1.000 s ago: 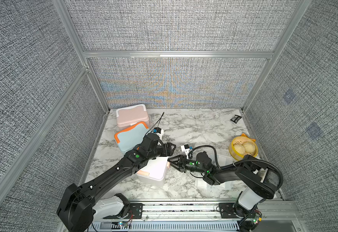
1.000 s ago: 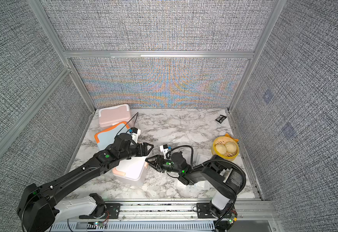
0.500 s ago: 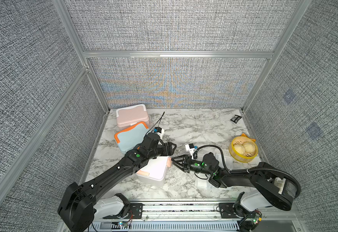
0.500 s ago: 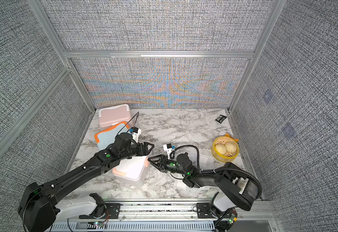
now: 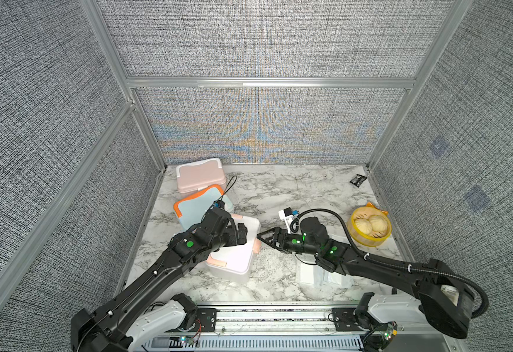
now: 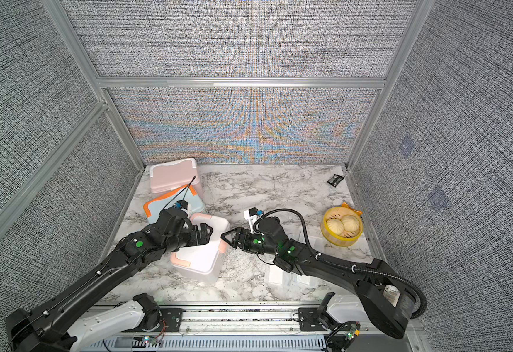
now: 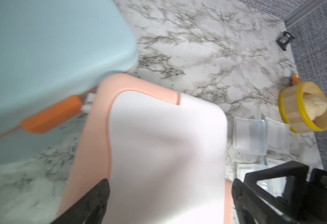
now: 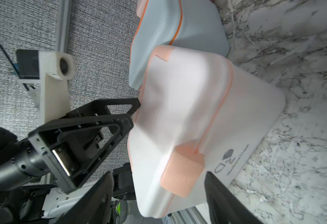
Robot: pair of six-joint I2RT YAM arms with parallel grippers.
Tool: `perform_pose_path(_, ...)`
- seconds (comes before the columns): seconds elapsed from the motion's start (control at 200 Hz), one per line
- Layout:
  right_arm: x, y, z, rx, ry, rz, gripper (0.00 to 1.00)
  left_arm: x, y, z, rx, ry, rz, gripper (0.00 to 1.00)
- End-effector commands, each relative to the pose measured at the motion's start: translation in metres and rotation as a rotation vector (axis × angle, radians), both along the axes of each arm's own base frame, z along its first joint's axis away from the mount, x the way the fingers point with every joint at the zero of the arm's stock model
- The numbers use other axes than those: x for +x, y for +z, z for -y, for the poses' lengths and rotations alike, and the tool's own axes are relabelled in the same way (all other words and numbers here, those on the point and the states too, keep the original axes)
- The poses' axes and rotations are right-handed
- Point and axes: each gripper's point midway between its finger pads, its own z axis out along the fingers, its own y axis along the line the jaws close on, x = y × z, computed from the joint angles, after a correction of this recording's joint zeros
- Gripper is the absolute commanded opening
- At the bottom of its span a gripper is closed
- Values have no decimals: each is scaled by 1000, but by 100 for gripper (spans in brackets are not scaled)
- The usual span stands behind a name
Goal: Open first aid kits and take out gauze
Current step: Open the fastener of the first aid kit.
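My left claw (image 5: 243, 234) is spread wide over the lid of the white-and-peach kit (image 5: 234, 259), which sits shut on the counter (image 5: 279, 189) at near left. My right claw (image 5: 263, 237), jaws apart, points at its peach latch (image 8: 182, 170). Gauze packets (image 5: 316, 272) lie near right, under my right arm.

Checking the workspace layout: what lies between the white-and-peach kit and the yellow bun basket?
The right gripper and its arm, with gauze packets on the marble under that arm; both top views show it. Kit, basket.
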Motion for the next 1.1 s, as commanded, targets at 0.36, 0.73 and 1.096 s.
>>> perform_pose_path(0.36,-7,-57,-1,-293,31,-101,71,-14,-38,-42,43,77,-121,100)
perform_pose_path(0.73,-21,-67,62,-441,-87,-88,67,-10,-43,-32,9,47,-131,100)
perform_pose_path(1.096,-16,6,34,-249,4,87,55,-21,-46,6,-203,-38,-200,98)
